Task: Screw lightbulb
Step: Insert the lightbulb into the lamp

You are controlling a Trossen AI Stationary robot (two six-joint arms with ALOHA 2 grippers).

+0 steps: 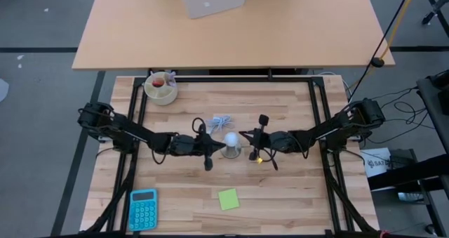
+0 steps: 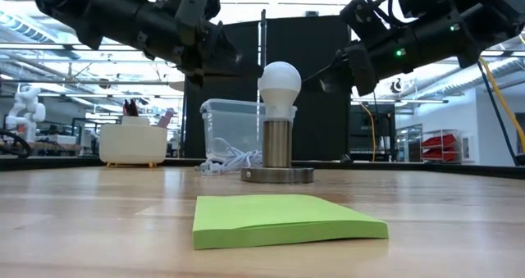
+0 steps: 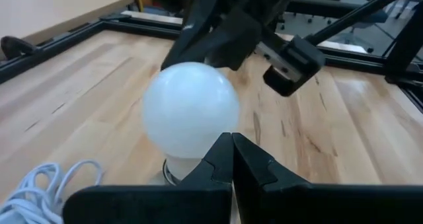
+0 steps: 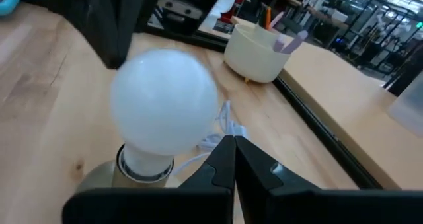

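The white lightbulb (image 1: 230, 140) stands upright with its screw base in the grey metal socket (image 2: 277, 143), whose round disc (image 2: 277, 175) rests on the table's middle. My left gripper (image 1: 215, 146) is shut, just to the bulb's left, at globe height. My right gripper (image 1: 245, 137) is shut, just to the bulb's right. In the low view both fingertips stand a little apart from the globe (image 2: 280, 82). The bulb also shows beyond the shut fingers in the left wrist view (image 3: 190, 108) and in the right wrist view (image 4: 163, 102).
A coiled white cable (image 1: 222, 121) lies just behind the socket. A cream bowl (image 1: 161, 88) stands at the far left. A green sticky-note pad (image 1: 228, 199) and a blue calculator (image 1: 143, 209) lie near the front edge. A black frame (image 1: 231, 78) borders the table.
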